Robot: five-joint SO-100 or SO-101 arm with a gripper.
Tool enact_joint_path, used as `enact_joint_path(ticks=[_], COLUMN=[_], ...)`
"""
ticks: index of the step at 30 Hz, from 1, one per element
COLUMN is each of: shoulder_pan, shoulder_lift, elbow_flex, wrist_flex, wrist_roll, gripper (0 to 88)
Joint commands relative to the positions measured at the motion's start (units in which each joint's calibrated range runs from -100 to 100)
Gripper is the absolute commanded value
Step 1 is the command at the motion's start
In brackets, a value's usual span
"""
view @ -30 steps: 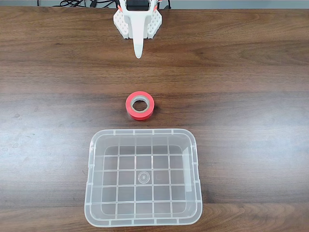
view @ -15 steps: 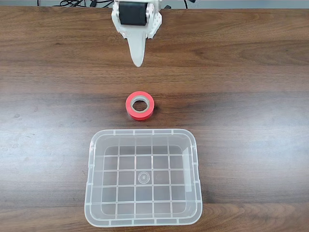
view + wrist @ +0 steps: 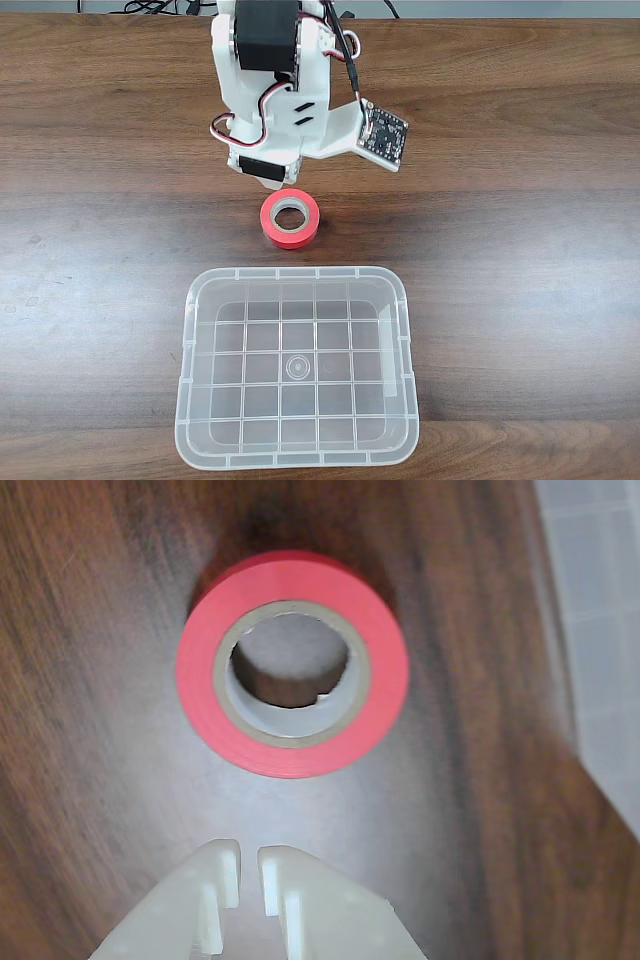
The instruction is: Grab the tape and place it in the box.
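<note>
The tape lies flat on the table just beyond the box rim, core up, while the gripper, fingers nearly pressed together and empty, hangs just short of the tape, presumably for alignment.

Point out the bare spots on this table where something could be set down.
Bare wood lies left and right of the box and on both sides of the tape. The box's ribbed floor is free. The middle strip is crowded: the tool hangs beside the tape.
</note>
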Motion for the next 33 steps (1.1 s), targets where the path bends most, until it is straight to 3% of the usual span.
enact_joint_path(ticks=[1,13,33], shoulder_pan=[2.16,2.75,-2.01], shoulder_lift=[2.01,-7.33,-9.02], elbow_flex=[-1.57,20.16,21.39], wrist_flex=[-4.93,-19.05,-18.63], wrist_roll=[0.26,2.52,4.47], gripper=[1.3,1.3,2.1])
